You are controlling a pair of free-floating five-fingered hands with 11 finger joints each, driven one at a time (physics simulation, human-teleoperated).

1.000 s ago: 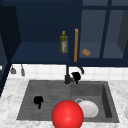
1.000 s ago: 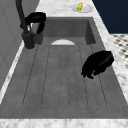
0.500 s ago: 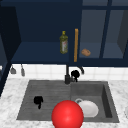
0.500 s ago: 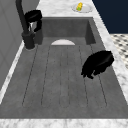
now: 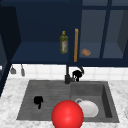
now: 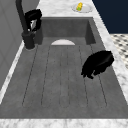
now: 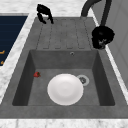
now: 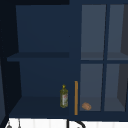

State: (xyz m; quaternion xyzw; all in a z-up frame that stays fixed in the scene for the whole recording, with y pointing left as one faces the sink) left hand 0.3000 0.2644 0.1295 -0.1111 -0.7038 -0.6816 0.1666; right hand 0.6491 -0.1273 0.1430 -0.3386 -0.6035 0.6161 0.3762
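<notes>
Black and curled, the right hand (image 5: 77, 74) is beside the faucet (image 5: 67, 76) just right of its stem, at the back rim of the sink (image 5: 109, 100) between drainboard and basin. The left hand (image 5: 38, 100) hangs over the drainboard with loose, drooping fingers, holding nothing. The step in hand looks like working the faucet, and the next move would call for a steady hold while it turns toward the white plate (image 7: 65, 88) in the basin.
</notes>
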